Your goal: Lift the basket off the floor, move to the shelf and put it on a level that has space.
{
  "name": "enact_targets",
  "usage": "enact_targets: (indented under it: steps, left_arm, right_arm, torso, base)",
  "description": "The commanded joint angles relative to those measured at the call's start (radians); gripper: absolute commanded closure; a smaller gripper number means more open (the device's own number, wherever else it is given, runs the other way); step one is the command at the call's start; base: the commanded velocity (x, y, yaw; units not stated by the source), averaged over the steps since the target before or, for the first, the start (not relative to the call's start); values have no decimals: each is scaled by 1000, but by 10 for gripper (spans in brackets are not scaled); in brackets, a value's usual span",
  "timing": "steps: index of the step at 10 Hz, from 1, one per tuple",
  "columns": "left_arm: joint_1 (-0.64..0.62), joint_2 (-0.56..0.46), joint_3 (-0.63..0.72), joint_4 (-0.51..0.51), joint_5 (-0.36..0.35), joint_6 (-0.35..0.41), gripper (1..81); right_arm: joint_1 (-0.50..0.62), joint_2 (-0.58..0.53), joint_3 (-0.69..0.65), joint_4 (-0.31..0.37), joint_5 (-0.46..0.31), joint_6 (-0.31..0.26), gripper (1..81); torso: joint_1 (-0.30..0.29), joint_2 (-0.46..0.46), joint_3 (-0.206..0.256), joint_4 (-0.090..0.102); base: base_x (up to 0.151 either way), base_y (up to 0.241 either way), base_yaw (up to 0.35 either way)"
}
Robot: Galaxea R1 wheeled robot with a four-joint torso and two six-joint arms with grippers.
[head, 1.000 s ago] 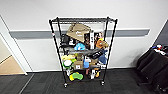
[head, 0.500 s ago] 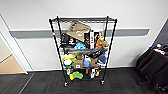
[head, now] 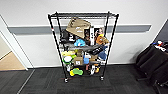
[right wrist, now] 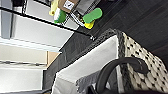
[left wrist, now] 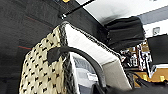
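The shelf (head: 56, 45), a black wire rack on small wheels, stands against the white wall straight ahead in the head view. Its top level (head: 82, 15) is a bare wire grid, while the lower tiers are crammed with boxes and toys. The basket (left wrist: 40, 72), checkered cream and black with a pale lining, hangs above the dark carpet. My left gripper (left wrist: 100, 90) is shut on one black loop handle (left wrist: 82, 53). In the right wrist view the basket (right wrist: 145, 72) shows again, with my right gripper (right wrist: 100, 91) shut on the other handle (right wrist: 120, 63). The shelf's foot (right wrist: 91, 37) is close beyond it.
A black draped table (head: 152, 62) with small items stands at the right by the wall. A doorway with a pale wooden floor (head: 10, 61) opens at the left. Dark carpet (head: 45, 82) lies in front of the rack. A green and yellow toy (right wrist: 92, 16) sits on the lowest tier.
The whole head picture has shifted a little and the shelf looks slightly larger, so the camera has come nearer. Nothing on the rack has moved.
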Motion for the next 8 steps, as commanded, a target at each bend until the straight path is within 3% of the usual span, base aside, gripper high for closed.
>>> enact_targets:
  steps: [1,5,8]
  left_arm:
    - [-77,-34,52,-3,14,-4,811]
    - [-43,-83,70,-3,-39,-5,811]
    - [-43,-71,84,-2,-44,-2,811]
  right_arm:
    - [94,-20,74,-18,-32,0,811]
    - [94,11,66,-31,-47,-2,811]
    - [88,8,70,-31,-46,-2,811]
  torso:
    - [0,-1,0,0]
    - [-2,0,0,0]
    - [-2,0,76,0]
  base:
    - [0,0,0]
    - [0,0,0]
    - [0,0,0]
